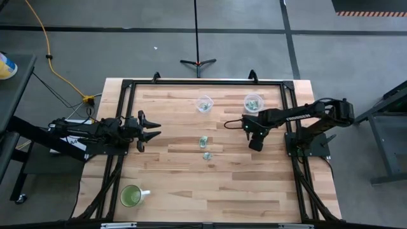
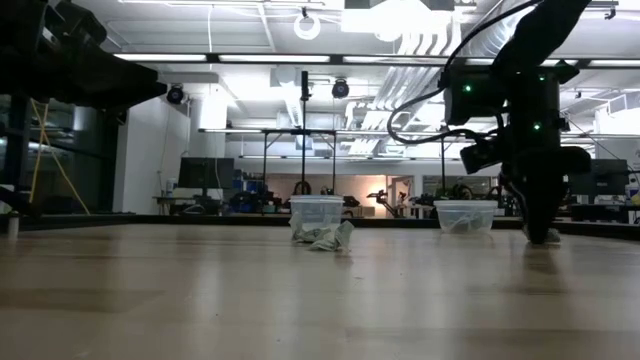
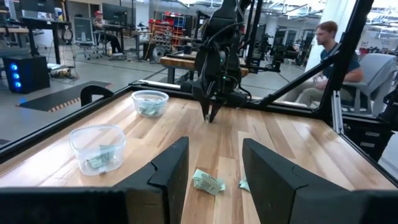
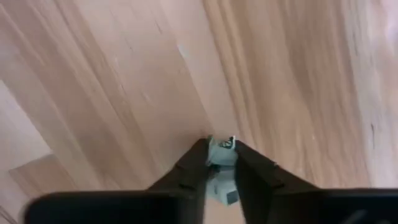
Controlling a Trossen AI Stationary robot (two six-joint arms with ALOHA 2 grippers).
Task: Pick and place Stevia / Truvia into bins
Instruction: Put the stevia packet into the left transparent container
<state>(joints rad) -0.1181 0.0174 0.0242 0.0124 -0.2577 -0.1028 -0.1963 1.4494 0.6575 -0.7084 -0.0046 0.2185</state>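
My right gripper (image 4: pixel 221 146) points down over the table to the right of the loose sachets, shut on a pale green and white sachet (image 4: pixel 222 151). It also shows in the high view (image 1: pixel 233 123), low view (image 2: pixel 541 234) and left wrist view (image 3: pixel 211 116). Both cups (image 1: pixel 204 104) (image 1: pixel 253 102) stand near the far edge with sachets inside. Two sachets (image 1: pixel 203 141) (image 1: pixel 207 155) lie flat mid-table. My left gripper (image 1: pixel 152 130) (image 3: pixel 214 158) waits open at the table's left side, touching nothing. My right gripper pinches one sachet by its edge (image 4: pixel 222 143) between the two fingertips, coming from above and pointing down. The sachet's other end runs back between the fingers. The fingertips are close to the table top; whether the sachet is lifted clear, I cannot tell.
A green-filled mug (image 1: pixel 131 196) with a handle stands near the table's near left corner. A black frame (image 1: pixel 191 82) runs around the table edges. A person (image 3: pixel 333 59) sits beyond the table's right side. Two loose sachets lie between the arms.
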